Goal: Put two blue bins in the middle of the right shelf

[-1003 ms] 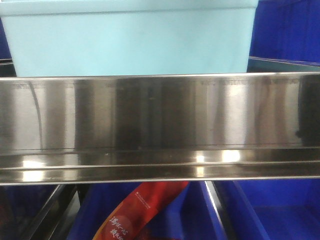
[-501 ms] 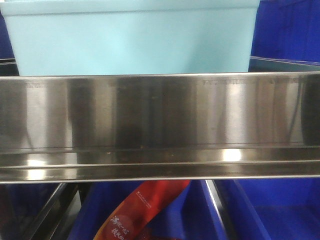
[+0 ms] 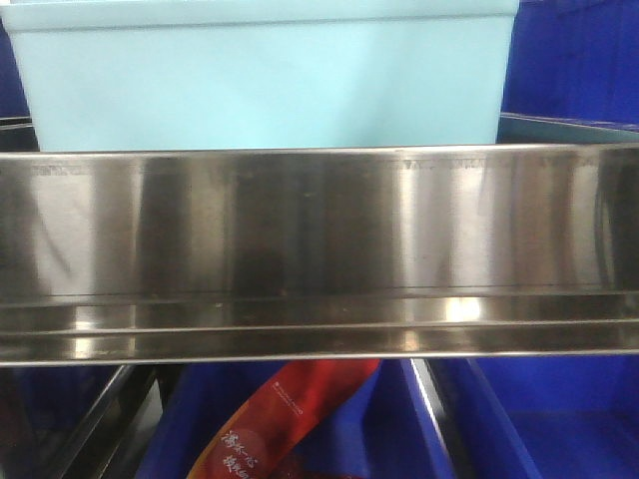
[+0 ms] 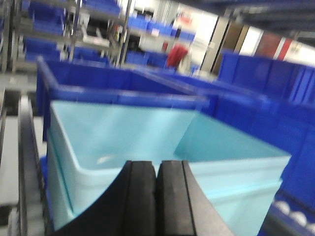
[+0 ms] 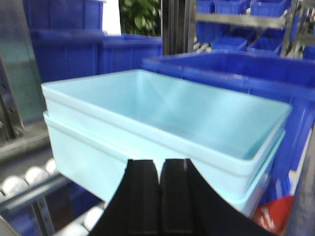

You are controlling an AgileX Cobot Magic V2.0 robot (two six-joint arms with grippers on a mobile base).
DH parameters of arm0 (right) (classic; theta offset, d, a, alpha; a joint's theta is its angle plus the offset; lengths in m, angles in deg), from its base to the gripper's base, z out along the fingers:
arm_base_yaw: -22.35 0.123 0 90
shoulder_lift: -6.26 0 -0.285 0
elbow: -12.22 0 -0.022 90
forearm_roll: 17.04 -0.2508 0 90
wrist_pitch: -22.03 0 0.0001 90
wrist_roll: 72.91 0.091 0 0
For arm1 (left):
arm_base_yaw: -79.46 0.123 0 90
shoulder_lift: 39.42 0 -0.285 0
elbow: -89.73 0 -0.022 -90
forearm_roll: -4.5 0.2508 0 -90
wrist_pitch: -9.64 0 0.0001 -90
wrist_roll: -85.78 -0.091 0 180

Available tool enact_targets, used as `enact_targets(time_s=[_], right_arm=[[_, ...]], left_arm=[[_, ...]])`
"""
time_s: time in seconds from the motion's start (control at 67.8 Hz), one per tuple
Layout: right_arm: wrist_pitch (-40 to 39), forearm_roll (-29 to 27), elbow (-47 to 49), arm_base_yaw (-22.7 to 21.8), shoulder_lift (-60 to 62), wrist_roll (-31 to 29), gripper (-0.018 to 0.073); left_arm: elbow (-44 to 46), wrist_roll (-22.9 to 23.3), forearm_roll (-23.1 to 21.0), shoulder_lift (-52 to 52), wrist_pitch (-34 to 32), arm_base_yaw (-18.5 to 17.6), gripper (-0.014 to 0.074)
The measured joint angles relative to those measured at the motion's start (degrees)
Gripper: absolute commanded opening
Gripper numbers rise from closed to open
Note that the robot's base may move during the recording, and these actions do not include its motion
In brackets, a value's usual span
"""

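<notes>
The two blue bins are pale sky-blue and nested one inside the other. In the front view one pale wall (image 3: 260,85) rises just behind the shiny steel front lip of the right shelf middle (image 3: 319,225). The left wrist view shows the upper bin (image 4: 147,132) and the lower bin's rim (image 4: 246,196). My left gripper (image 4: 157,164) is shut, pads together, just in front of the near rim. In the right wrist view the upper bin (image 5: 162,108) sits in the lower bin (image 5: 88,157). My right gripper (image 5: 161,163) is shut too, close before the bins' near wall, with nothing between its pads.
Dark blue bins (image 3: 569,60) stand behind and beside the pale ones, and more fill the level below (image 3: 539,419). A red packet (image 3: 290,419) lies in one lower bin. White rollers (image 5: 24,179) and a steel upright (image 5: 15,98) flank the bins.
The pale bin's top edge has levelled and shifted very slightly right in the front view. Reflections on the steel lip have moved.
</notes>
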Motion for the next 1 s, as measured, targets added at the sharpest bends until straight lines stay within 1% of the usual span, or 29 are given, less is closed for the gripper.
enact_targets(time_s=[0.221,0.56,0.649,0.737,0.811,0.885,0.899,0.944,1.003], right_arm=[[-4.63,0.21,0.0,0.0,1.73,0.0,-0.0162],[-6.55,0.21,0.0,0.0,1.73,0.0,-0.0162],[-6.33,-3.35,-0.09,0.0,2.55,-0.11,-0.0162],[-6.19,-6.47,-1.32,-1.32,4.48,-1.05,-0.0162],[-6.05,-10.65,-3.2,-3.92,7.49,-7.01,-0.0162],[-6.05,-17.71,-6.03,-7.28,10.91,-19.16,-0.0162],[-5.95,-19.82,-6.56,-7.97,11.51,-21.31,-0.0162],[-5.96,-24.44,-8.49,-10.97,13.56,-27.86,-0.0162],[-5.7,-27.93,-11.08,-14.42,16.19,-32.86,-0.0163]], left_arm=[[0.0,-0.11,0.12,2.1,-1.85,0.0,-0.0111],[-0.1,-0.11,0.12,2.1,-2.44,0.0,-0.0111],[-0.1,-0.11,0.12,2.1,-2.44,0.0,-0.0111],[-0.1,-0.11,0.12,2.1,-2.44,0.0,-0.0111],[-0.1,-0.11,0.12,2.1,-2.44,0.0,-0.0111],[-0.1,-0.11,0.12,2.1,-2.44,0.0,-0.0111],[-0.1,-0.11,0.12,2.1,-2.44,0.0,-0.0111],[-0.1,-0.11,0.12,2.1,-2.44,0.0,-0.0111],[-0.1,-0.11,0.12,2.1,-2.44,0.0,-0.0111]])
